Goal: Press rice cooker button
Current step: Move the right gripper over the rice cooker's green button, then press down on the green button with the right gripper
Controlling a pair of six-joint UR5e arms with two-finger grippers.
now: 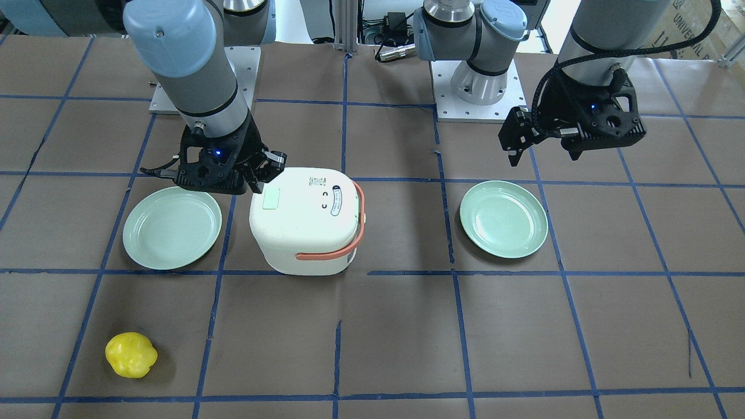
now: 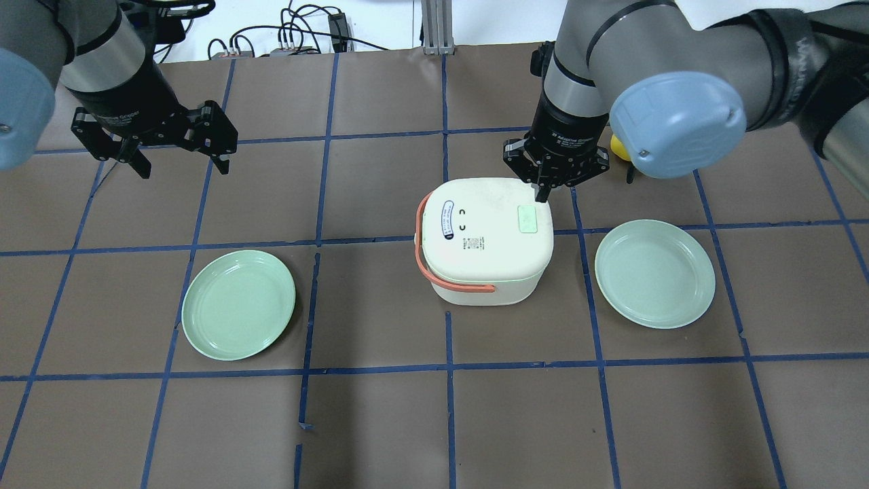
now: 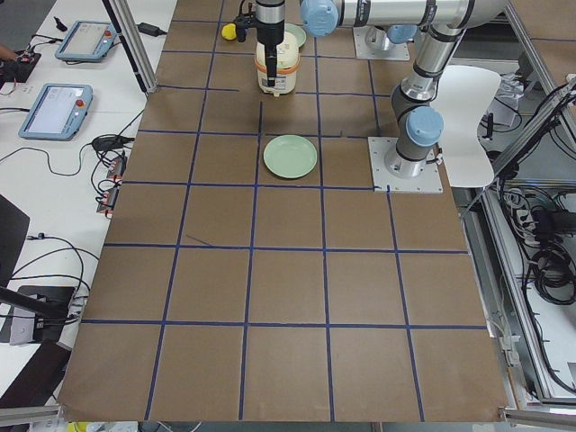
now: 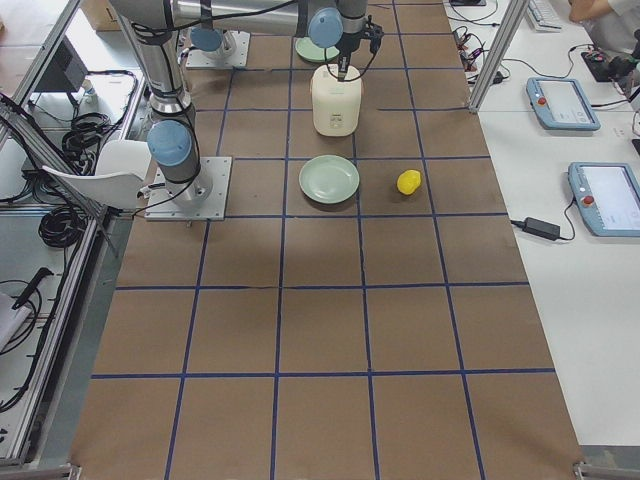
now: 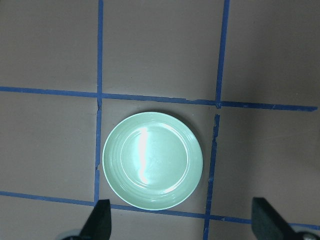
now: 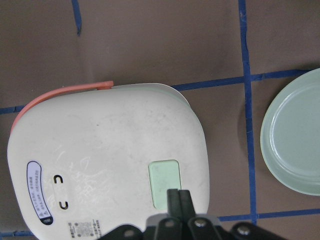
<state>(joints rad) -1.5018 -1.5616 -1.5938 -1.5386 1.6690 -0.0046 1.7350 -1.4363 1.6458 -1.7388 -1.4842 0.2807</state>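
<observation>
The white rice cooker (image 2: 485, 234) with an orange handle stands mid-table; it also shows in the front view (image 1: 305, 221). A pale green rectangular button (image 2: 527, 219) sits on its lid. My right gripper (image 2: 543, 193) is shut and points down at the lid's edge beside the button. In the right wrist view the shut fingertips (image 6: 178, 197) overlap the near edge of the button (image 6: 164, 182); I cannot tell whether they touch it. My left gripper (image 2: 183, 168) is open and empty, held high above the table's left side, away from the cooker.
One green plate (image 2: 237, 304) lies left of the cooker, below my left gripper (image 5: 182, 222). Another green plate (image 2: 655, 273) lies right of the cooker. A yellow fruit-like object (image 1: 131, 354) lies beyond the right arm. Blue tape lines grid the brown table.
</observation>
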